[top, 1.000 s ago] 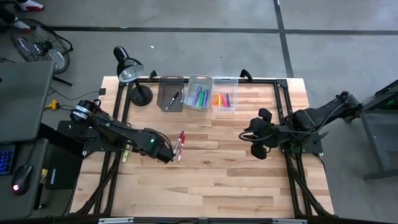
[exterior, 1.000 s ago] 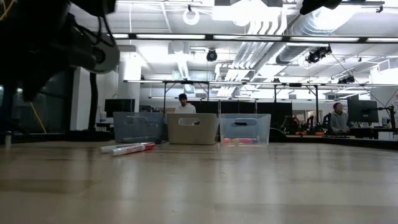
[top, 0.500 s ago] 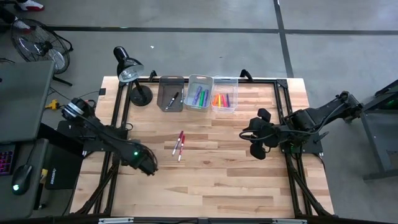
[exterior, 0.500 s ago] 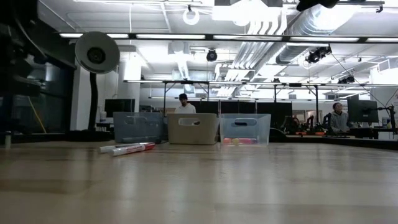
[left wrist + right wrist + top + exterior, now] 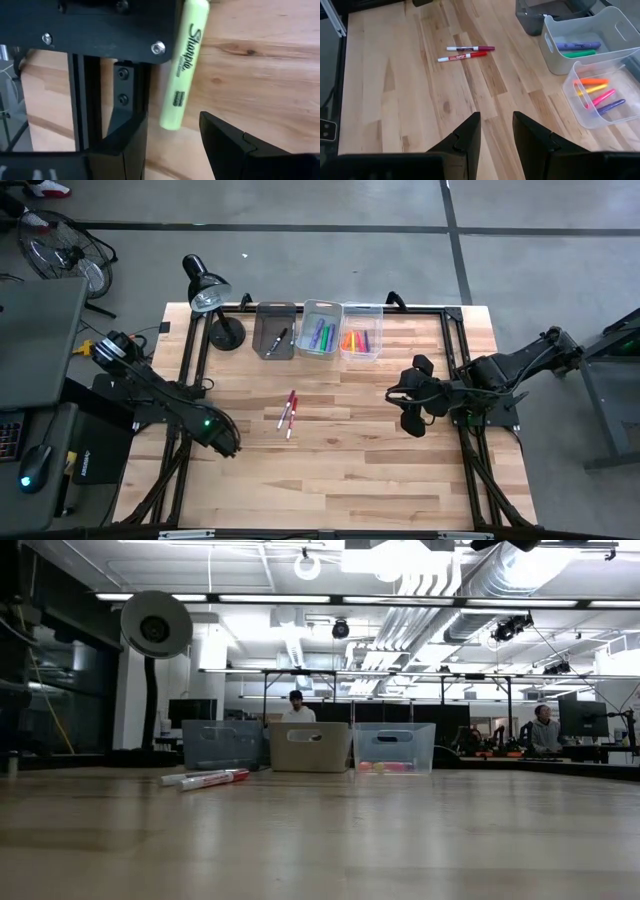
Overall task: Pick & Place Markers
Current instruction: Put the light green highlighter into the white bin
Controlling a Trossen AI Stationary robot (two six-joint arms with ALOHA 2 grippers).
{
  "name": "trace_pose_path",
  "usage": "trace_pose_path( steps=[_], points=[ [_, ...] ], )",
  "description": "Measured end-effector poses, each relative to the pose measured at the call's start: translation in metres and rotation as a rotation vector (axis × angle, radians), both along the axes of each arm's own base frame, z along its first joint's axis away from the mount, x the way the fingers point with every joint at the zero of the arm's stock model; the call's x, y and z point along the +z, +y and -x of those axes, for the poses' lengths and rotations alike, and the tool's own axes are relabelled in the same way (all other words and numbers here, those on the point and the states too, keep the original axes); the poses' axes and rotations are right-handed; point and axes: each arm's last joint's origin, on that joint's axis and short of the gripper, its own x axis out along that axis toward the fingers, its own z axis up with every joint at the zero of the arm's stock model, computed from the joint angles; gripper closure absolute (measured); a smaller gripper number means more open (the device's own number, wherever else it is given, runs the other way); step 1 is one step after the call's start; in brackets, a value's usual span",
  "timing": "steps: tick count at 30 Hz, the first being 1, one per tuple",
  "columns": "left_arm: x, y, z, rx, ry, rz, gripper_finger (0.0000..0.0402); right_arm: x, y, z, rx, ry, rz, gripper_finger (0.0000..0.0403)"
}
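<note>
Left gripper: my left gripper [image 5: 224,442] sits near the left edge of the worktop [image 5: 330,470], jaws part open with nothing between them. In its wrist view a lime highlighter [image 5: 183,65] lies on the wood right beside the black frame rail [image 5: 112,95], just ahead of the fingers.
Right gripper: my right gripper [image 5: 412,402] waits over the right half of the worktop, fingers at a narrow gap and empty.
Loose markers: I count two red markers [image 5: 466,52] lying side by side near the middle, well apart from both grippers, and the one lime highlighter by the left edge. That makes three still out, as far as I can see.
Bins: three in a row at the far edge. The dark bin [image 5: 275,330] holds one pen; the middle bin [image 5: 322,328] holds purple and green ones; the clear bin [image 5: 362,330] holds about four in orange, yellow, pink and purple.
Lamp: one black desk lamp [image 5: 208,295] at the far left corner.
Risk, highlighter: I judge it awkward, because a finger coming down could strike the rail or push the pen under it.
Risk, red pair: closing on one may drag or roll its neighbour, since they nearly touch.
</note>
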Motion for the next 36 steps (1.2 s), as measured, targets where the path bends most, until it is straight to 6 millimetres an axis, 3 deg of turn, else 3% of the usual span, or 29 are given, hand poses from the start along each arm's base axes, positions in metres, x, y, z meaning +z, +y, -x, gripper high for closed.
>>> trace_pose_path(
  steps=[14, 36],
  points=[
    [-0.024, 0.007, 0.011, -0.008, -0.027, 0.051, 0.0227, 0.000, 0.000, 0.000, -0.014, -0.004, -0.016, 0.0300],
    [-0.035, 0.010, 0.014, -0.024, -0.053, 0.067, 0.0227, 0.000, -0.001, 0.000, -0.021, -0.009, 0.026, 0.0300]
  ],
)
